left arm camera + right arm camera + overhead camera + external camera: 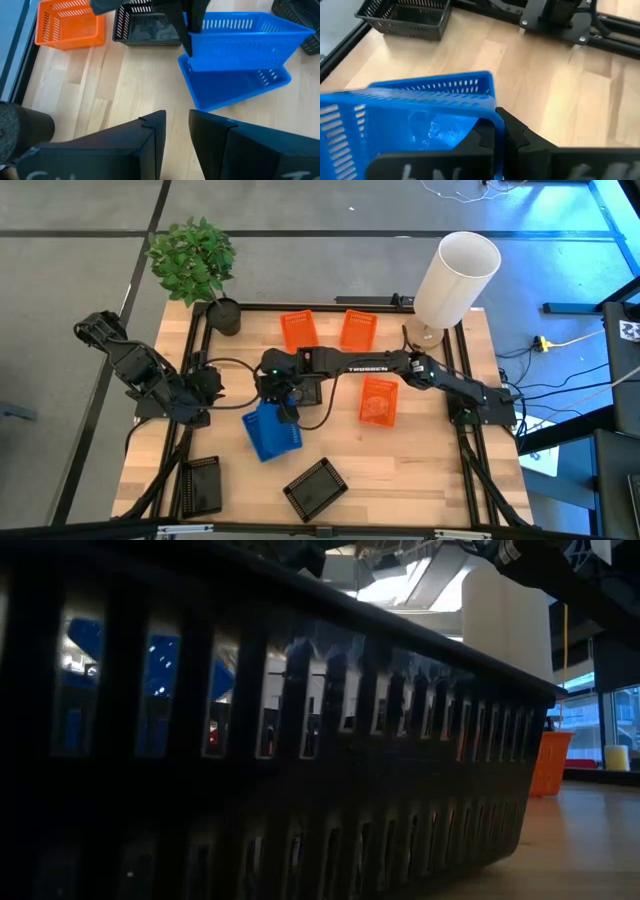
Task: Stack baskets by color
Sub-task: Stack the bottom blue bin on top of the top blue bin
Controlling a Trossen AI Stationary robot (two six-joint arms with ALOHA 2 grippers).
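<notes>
Near edge of table, lower frame in high view: two black baskets, one [202, 483] at lower left, one [316, 487] at lower centre, tilted.

Centre: right gripper [287, 408] is reaching across from the right side, jaws clamped on the rim of a blue basket [270, 431], holding it tilted above another blue basket [235, 88] lying on the wood.

Left gripper [210, 383] is waiting at centre left, holding nothing, fingers [150, 135] parted by a narrow gap.

A third black basket [145, 27] is sitting behind the blue ones.

One orange basket [378, 400] is lying right of centre; farther up, two more [299, 330] [358, 329] are sitting side by side.

Upper edge: plant pot [224, 315] at left, white cylinder [455, 277] at right.
</notes>
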